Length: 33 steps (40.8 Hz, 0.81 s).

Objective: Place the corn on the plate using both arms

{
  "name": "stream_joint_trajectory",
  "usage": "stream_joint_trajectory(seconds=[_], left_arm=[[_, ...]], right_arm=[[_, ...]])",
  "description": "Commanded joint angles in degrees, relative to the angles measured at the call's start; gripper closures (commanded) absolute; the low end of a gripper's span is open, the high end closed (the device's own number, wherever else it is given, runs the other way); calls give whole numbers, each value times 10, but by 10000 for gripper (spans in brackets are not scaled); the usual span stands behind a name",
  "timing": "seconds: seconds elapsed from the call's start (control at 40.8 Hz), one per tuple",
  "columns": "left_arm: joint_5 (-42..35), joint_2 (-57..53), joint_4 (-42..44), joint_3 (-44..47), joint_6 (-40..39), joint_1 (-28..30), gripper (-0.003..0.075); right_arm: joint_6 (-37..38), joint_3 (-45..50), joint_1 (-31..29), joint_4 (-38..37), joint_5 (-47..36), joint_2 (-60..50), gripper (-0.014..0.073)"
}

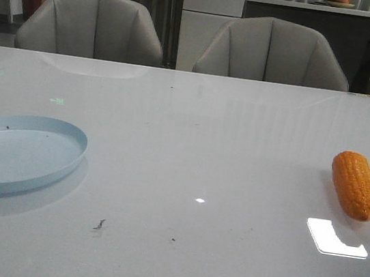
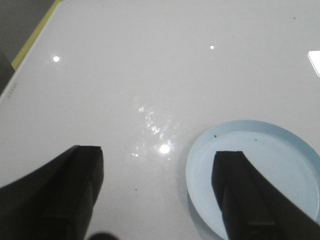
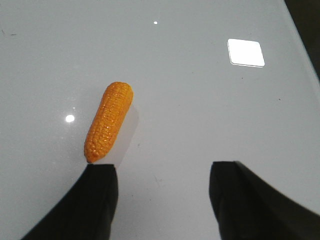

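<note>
The orange corn (image 1: 355, 184) lies on the white table at the right. The pale blue plate (image 1: 17, 153) sits at the left, empty. Neither arm shows in the front view. In the left wrist view my left gripper (image 2: 159, 157) is open and empty above the table, one finger over the plate (image 2: 280, 150). In the right wrist view my right gripper (image 3: 162, 172) is open and empty; the corn (image 3: 109, 121) lies just beyond one fingertip (image 3: 101, 175), not between the fingers.
Two grey chairs (image 1: 94, 26) stand behind the table's far edge. A bright light reflection (image 1: 335, 239) lies on the table near the corn. The table's edge with a yellow strip (image 2: 30, 42) shows in the left wrist view.
</note>
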Motion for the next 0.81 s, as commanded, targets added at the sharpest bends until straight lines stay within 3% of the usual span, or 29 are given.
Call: stream_joint_trajectory(seconds=[0.0,0.294,0.465,0.784], left_arm=[[-14,24,-13,-29,-5,-2,176],[132,175,-30,-183,-4,-2,177],[170,290,-48,-254,42,-2,177],[223,468,-108,-322,42,-2,178]], right_arm=[[0,-15,1,-3,-41,3,71],[0,-15,1,1,-42,3,71],[0,-15,1,1,-42,3,71],[0,-15,1,2,-39,3,71]])
